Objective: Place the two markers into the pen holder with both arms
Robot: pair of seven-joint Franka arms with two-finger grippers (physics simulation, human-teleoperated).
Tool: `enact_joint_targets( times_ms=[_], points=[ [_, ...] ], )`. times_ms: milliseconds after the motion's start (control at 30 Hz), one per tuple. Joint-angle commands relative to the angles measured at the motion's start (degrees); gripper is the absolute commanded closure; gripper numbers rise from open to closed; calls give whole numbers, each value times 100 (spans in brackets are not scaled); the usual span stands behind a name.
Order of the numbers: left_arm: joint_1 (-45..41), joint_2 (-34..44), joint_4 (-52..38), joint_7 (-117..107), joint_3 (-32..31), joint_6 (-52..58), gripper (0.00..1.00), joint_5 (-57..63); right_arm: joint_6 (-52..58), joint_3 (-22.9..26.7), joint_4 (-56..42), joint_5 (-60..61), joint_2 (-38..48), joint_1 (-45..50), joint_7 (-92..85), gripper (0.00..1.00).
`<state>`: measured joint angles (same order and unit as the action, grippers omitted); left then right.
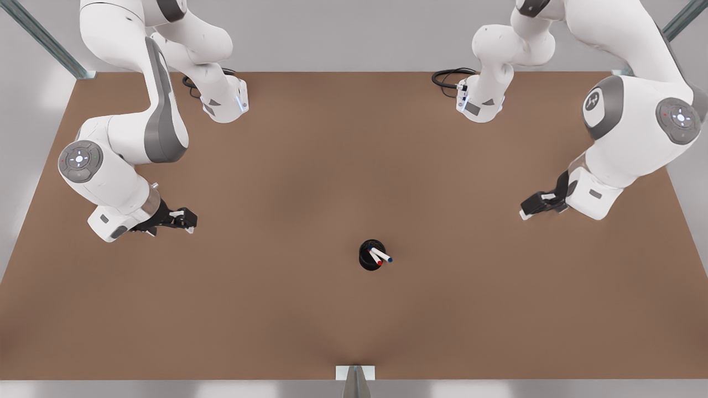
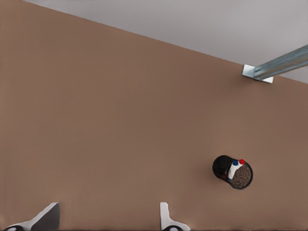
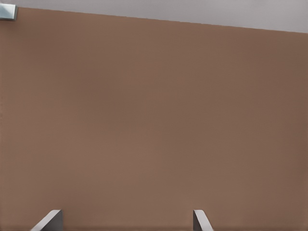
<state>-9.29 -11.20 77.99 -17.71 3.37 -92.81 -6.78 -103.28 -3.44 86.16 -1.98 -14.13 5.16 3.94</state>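
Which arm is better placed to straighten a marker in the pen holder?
Left, likely: the left gripper hangs nearer the pen holder, which its wrist view shows. The right gripper waits farther.

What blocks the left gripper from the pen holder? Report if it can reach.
Probably yes: nothing blocks it. The left gripper is open, with bare table between it and the pen holder, which already holds both markers.
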Motion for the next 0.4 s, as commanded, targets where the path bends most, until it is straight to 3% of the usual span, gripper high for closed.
enact_joint_targets(
  times_ms=[0,367],
  points=[
    [182,56,15,2141,-223,747,0,353,1,-7,-3,4,6,2,-104,0],
    [323,-260,24,2149,-443,536,0,362,10,1,-3,40,6,-6,-104,0]
  ],
)
